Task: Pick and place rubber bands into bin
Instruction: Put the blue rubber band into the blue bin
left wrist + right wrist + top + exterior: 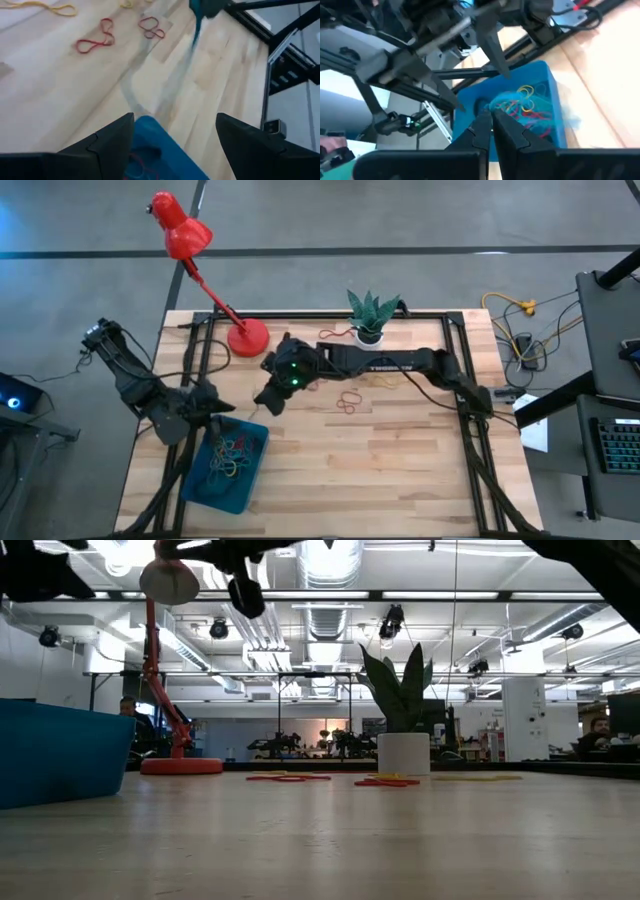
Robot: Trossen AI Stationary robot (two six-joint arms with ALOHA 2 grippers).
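Note:
The teal-blue bin (pixel 262 442) sits near the table's front left with a tangle of rubber bands (pixel 232 458) inside. Red loose bands (pixel 350 402) and a yellow one (pixel 380 380) lie flat on the wood mid-table. My right gripper (pixel 268 402) reaches across from the right, raised just short of the bin's far right corner, and is shut on a blue-green band (pixel 195 32). My left gripper (pixel 175 130) hovers open above the bin's far left corner (pixel 155 145), with nothing between its fingers. My right gripper pinches a thin blue-green rubber band (pixel 502 97) between its two shut fingertips; blur hides which part of the loop. The fingers slant downward from the table's right side toward the bin. The band dangles slack below them (pixel 194 40), clear of the table.
A red desk lamp (pixel 245 335) stands on its round base at the far left. A white plant pot (pixel 370 332) sits at the far middle. Black frame rails (pixel 470 420) run along the table's sides. Bare wood (pixel 400 470) lies right of the bin.

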